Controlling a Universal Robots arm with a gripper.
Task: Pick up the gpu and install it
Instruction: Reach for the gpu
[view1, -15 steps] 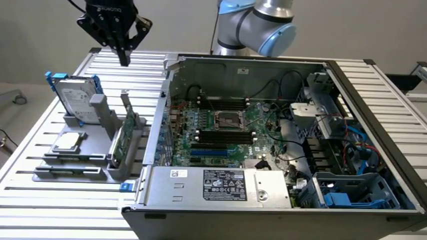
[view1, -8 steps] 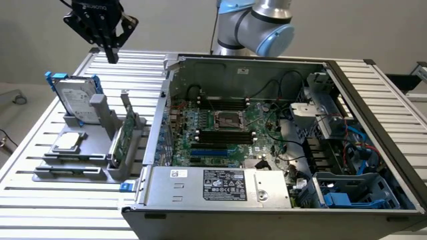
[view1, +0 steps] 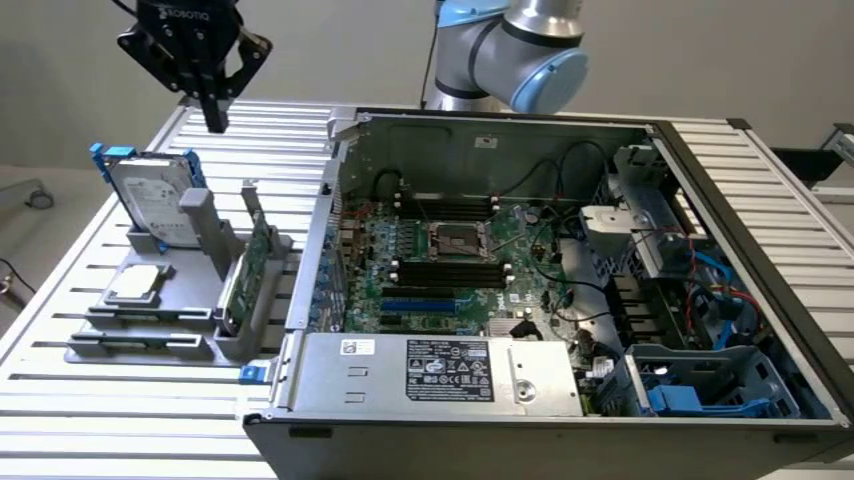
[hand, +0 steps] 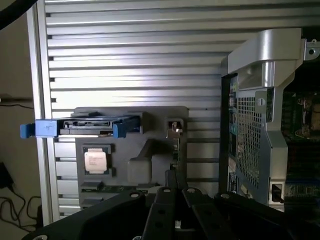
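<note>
The gpu (view1: 239, 284) stands on edge in a slot of the grey holder (view1: 147, 345), its green board facing the exterior view's right and its silver bracket pointing up. In the wrist view the gpu (hand: 175, 146) shows edge-on as a thin strip, just beyond my fingertips. My gripper (view1: 215, 122) hangs high above the holder, shut with nothing between its fingers. The same gripper (hand: 173, 181) appears dark in the wrist view, its fingers pressed together.
A silver hard drive with blue rails (view1: 152, 194) stands at the holder's back, and a small square chip (view1: 139, 284) lies flat in front of it. The open computer case (view1: 334, 180) sits to the exterior view's right, motherboard (view1: 447, 265) exposed. The slatted table (view1: 80, 400) surrounds both.
</note>
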